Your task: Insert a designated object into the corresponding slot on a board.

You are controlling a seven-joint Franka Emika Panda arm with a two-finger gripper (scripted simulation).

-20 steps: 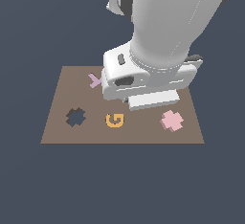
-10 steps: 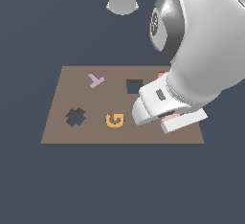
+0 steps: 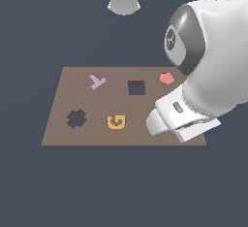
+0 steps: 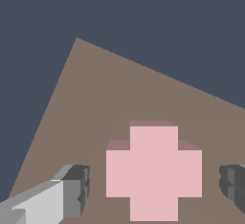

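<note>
Tool (image 4: 154,184) fingers astride pink cross (image 4: 154,172)

Glossy white rounded arm (image 3: 218,71) with a dark grey joint cap (image 3: 181,39); the gripper (image 4: 155,189) has white-and-grey blocky fingers (image 4: 72,192).

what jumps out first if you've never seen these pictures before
In the exterior view, the big white arm looms over the brown board at that view's right. In the wrist view, the pale pink cross block sits between the open claw fingers. The dark cross-shaped slot waits near the board's opposite end.
</note>
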